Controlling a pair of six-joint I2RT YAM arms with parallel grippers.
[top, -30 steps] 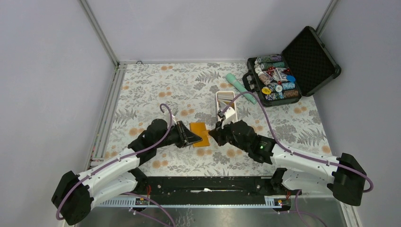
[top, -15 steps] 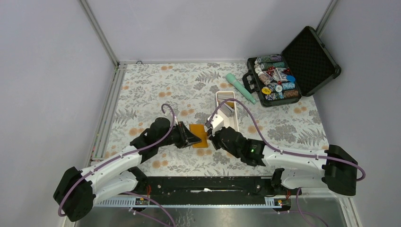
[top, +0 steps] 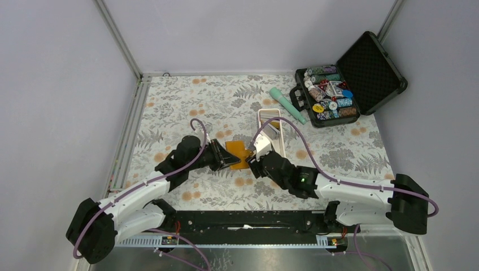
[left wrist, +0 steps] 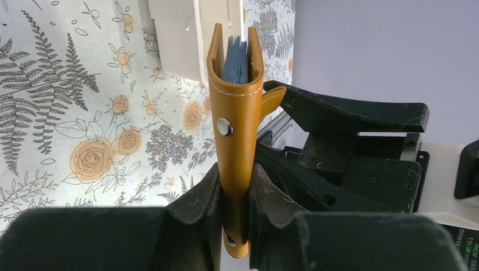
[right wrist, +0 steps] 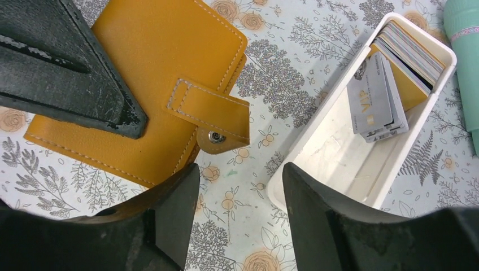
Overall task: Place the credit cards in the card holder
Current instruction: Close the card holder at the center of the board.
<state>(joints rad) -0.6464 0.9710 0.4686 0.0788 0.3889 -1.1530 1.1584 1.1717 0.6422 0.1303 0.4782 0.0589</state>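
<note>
orange card holder (left wrist: 236,130) pinched in left gripper (left wrist: 236,189), right gripper (right wrist: 240,180) spread alongside

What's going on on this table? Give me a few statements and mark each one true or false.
1. The left gripper clamps the holder. True.
2. The right gripper holds a card. False: its jaws are open with nothing between them.
3. The cards lie in the white tray. True.
4. The black case is closed. False: its lid stands open and the chips inside show.
</note>
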